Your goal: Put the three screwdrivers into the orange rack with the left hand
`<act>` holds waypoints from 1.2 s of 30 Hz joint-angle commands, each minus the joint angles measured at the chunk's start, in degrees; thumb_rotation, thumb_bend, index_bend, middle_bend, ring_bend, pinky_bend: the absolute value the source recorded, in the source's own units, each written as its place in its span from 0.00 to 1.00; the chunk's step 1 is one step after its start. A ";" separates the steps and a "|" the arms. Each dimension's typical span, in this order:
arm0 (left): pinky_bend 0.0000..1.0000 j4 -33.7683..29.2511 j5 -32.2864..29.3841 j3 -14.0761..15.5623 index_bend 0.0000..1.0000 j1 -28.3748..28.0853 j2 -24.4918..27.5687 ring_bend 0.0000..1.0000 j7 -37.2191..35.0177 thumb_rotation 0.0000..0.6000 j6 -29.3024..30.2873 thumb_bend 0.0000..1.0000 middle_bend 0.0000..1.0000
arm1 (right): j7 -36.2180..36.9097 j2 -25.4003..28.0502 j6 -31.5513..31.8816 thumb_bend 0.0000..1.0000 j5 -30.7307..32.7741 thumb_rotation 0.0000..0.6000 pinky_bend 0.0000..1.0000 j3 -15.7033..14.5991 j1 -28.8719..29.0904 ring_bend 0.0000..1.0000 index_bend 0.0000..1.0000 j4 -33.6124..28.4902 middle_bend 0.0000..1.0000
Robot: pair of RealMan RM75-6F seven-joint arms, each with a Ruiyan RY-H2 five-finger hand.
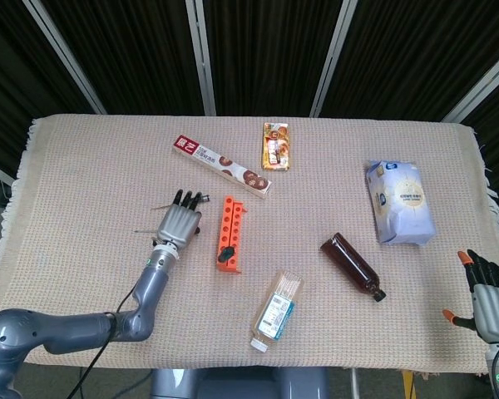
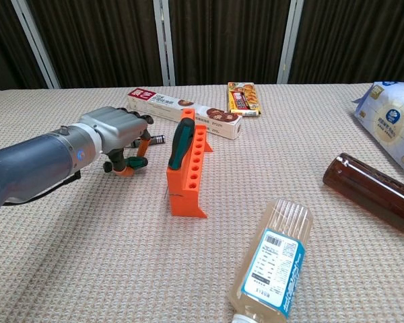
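My left hand [image 2: 114, 134] lies knuckles-up over two screwdrivers [image 2: 131, 161] beside the orange rack [image 2: 187, 171]; I cannot tell whether its fingers grip them.

Rack [image 1: 229, 233] just left of frame centre in the head view, one screwdriver [image 2: 181, 144] standing in its near end. Left hand [image 1: 177, 223] just left of it, over two more screwdrivers [image 2: 125, 165] on the cloth. Long box [image 1: 221, 165] and snack pack [image 1: 276, 146] above; two bottles [image 1: 351, 265] [image 1: 276, 309] lower right; bag [image 1: 400, 200] at right; right hand [image 1: 485, 293] bottom right corner.
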 commanded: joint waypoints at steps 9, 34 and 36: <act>0.00 -18.89 9.48 -5.48 0.62 6.52 13.69 0.00 -18.87 1.00 3.33 0.40 0.00 | -0.04 -0.13 0.45 0.00 -0.56 1.00 0.00 -0.11 -0.06 0.00 0.00 -0.23 0.00; 0.00 -24.04 30.89 -15.96 0.60 16.80 17.69 0.00 -81.35 1.00 -1.65 0.46 0.02 | 0.31 -0.35 0.92 0.00 -0.80 1.00 0.00 -0.20 -0.40 0.00 0.00 -0.02 0.00; 0.00 -23.39 32.07 -15.87 0.60 16.51 17.03 0.00 -82.08 1.00 -1.04 0.46 0.02 | 0.30 -0.31 0.95 0.00 -0.73 1.00 0.00 -0.18 -0.44 0.00 0.00 -0.04 0.00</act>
